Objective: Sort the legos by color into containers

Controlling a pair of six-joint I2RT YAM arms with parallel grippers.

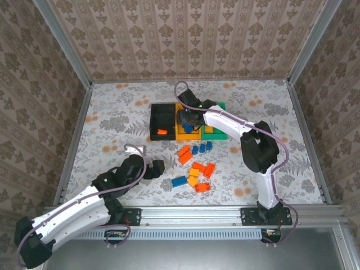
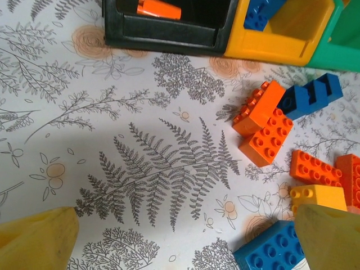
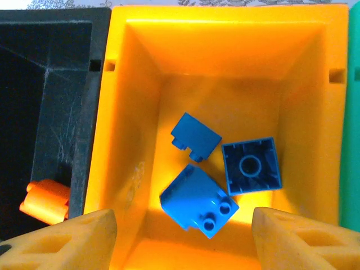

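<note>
Fingers [image 3: 67,242] of the right claw [image 3: 183,216] are held wide and empty just over three blue legos [image 3: 194,135] in the yellow-orange bin [image 3: 135,84].

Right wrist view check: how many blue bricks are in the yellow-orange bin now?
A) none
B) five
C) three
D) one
C: three blue bricks lie on the floor of the yellow-orange bin, one of them flipped with its hollow underside up.

Three legos [image 3: 196,138] in middle container [image 3: 135,84], one lego [image 3: 45,199] in left container [image 3: 62,101], loose pile [image 1: 194,166] before them
</note>
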